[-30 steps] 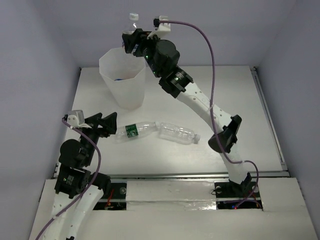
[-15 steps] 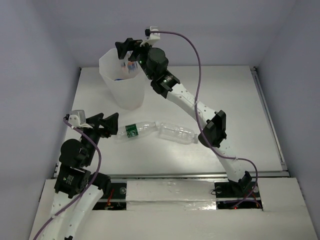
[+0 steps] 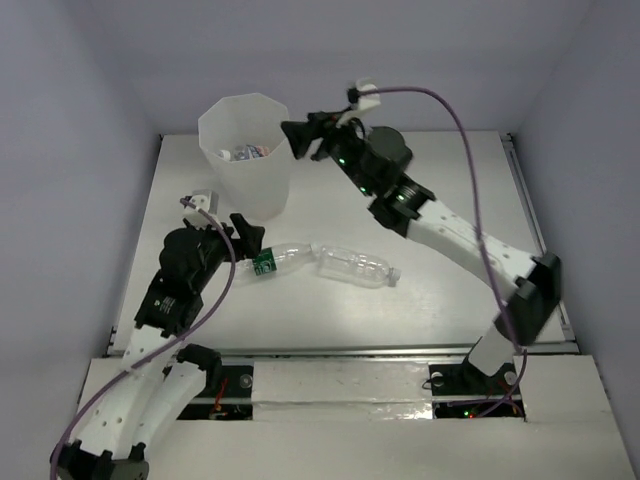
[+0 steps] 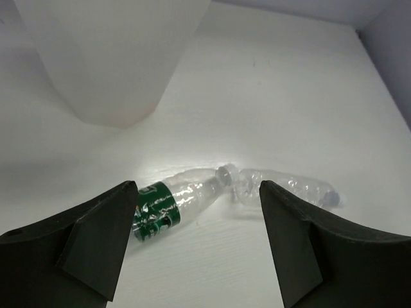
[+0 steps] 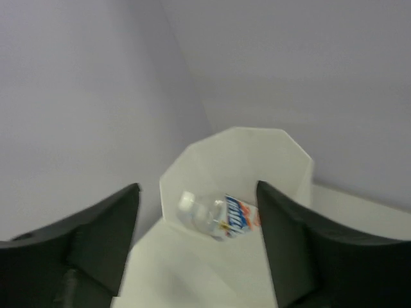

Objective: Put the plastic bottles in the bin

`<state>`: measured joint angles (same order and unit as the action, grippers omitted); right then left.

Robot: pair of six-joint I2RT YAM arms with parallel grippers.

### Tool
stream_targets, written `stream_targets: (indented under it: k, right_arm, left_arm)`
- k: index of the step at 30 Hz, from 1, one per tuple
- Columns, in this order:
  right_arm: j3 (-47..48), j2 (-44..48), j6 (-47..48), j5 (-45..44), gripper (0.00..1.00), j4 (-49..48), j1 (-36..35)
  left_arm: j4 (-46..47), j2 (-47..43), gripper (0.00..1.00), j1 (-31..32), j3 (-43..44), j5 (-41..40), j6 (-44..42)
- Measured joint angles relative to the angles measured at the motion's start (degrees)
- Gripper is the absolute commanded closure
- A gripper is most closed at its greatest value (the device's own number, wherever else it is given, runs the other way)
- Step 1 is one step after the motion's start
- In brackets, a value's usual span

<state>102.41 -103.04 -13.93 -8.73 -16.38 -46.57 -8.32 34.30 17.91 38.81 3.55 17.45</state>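
The bin (image 3: pixel 252 190) stands at the back left of the table. A clear bottle with an orange-blue label (image 5: pixel 221 215) lies inside it and also shows in the top view (image 3: pixel 246 153). My right gripper (image 3: pixel 298 137) is open and empty, level with the bin's rim just to its right. A green-labelled clear bottle (image 3: pixel 272 260) and a plain clear bottle (image 3: pixel 355 266) lie end to end on the table. My left gripper (image 3: pixel 240 231) is open, just left of and above the green-labelled bottle (image 4: pixel 168 202), which shows between its fingers in the left wrist view.
The bin's wall (image 4: pixel 109 58) rises close behind and left of the left gripper. The plain bottle (image 4: pixel 286 186) lies right of the green-labelled one. The enclosure walls close in at the back and both sides.
The bottle left my right gripper and now lies in the bin. The right gripper pulled back to the right of the rim. My left arm reached forward to the green-labelled bottle.
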Motion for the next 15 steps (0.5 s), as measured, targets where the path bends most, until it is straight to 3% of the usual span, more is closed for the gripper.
stream_targets:
  k: [1,2,6,11,14,15]
  right_arm:
    - [-7.15,5.79,-0.17,-0.04,0.36,-1.4,-0.02]
    - [-12.94,10.91,-0.26,-0.2,0.51,-2.21,-0.02]
    - [-31.06,27.45,-2.56,-0.79,0.62,-4.11,-0.02]
    - [-52.13,39.89,-7.43,0.94,0.58,-3.5,-0.02]
    - [-62.55,44.7,-10.23,2.64,0.43,1.05,-0.02]
    - [-64.92,46.25,-10.82,3.02,0.34,2.93,-0.02]
  left_arm:
    - [-0.17,1.49,0.26,0.0,0.0,0.68,-0.26]
    - [-0.31,2.71,0.26,0.0,0.02,1.22,-0.48]
    - [-1.4,8.28,0.25,0.04,0.76,3.65,-1.64]
    - [-4.28,16.2,0.22,4.28,6.14,1.11,-3.91]
    - [-5.86,20.55,0.21,9.88,9.4,-4.17,-5.92]
    - [-6.27,21.75,0.2,11.21,10.05,-5.27,-6.56]
